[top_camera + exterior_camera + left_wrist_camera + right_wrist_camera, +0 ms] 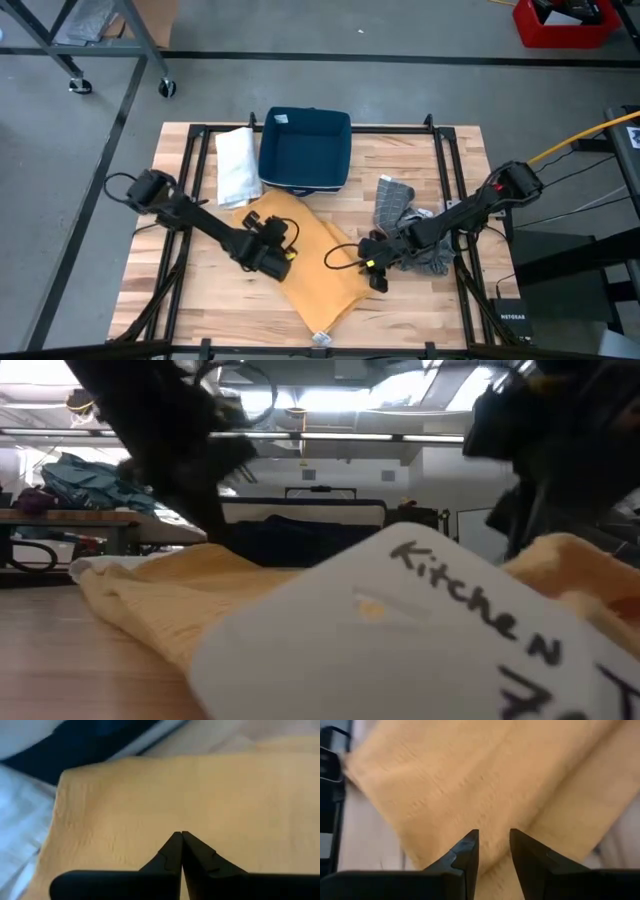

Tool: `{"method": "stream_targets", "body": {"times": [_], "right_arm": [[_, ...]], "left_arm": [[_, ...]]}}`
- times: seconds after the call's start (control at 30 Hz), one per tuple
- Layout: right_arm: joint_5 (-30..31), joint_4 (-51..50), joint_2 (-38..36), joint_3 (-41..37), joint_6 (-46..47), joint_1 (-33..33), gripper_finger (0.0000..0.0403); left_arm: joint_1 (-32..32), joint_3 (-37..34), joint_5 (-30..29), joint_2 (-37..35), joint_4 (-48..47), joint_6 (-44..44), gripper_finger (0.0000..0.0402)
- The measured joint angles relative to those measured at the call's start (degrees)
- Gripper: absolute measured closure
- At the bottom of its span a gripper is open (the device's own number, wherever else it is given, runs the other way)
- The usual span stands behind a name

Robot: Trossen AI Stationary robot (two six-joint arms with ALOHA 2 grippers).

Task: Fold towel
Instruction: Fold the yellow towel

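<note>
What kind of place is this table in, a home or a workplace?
Probably a workshop or robotics lab, not a home: bare concrete floor, a wheeled metal frame beside the wooden table, and in the low view, work benches under ceiling strip lights.

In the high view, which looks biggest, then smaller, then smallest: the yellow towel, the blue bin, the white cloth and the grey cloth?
1. Yellow towel, largest.
2. Blue bin, slightly smaller.
3. White cloth and grey cloth: they look about alike, and the right arm hides part of the grey one, so I won't rank them.
</note>
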Motion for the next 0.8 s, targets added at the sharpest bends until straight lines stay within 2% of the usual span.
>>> {"method": "stream_targets", "body": {"times": [0.2,0.37,0.43,0.6,0.7,0.8], "right_arm": [[2.2,-0.9,-5.8,0.1,-9.6,0.0,0.0288],[0.0,-4.7,-7.3,0.1,-19.3,0.0,0.0288],[-3.6,-5.9,-7.2,0.1,-22.6,0.0,0.0288],[-11.2,-8.5,-7.1,0.1,-28.3,0.0,0.0288],[-11.7,-9.4,-7.1,0.1,-29.8,0.0,0.0288],[-10.0,-10.1,-7.1,0.1,-34.1,0.0,0.0288]], "left_arm": [[-3.6,1.2,5.2,-4.1,8.5,6.7,0.0401],[-6.2,1.1,15.3,-4.1,20.3,15.1,0.0392],[-7.1,1.2,17.6,-4.2,23.9,17.6,0.0379],[-8.5,1.2,17.9,-4.2,27.7,17.1,0.0321],[-8.9,1.2,19.5,-4.2,27.3,17.2,0.0285],[-9.9,1.2,20.3,-4.1,27.7,21.1,0.0262]]}}
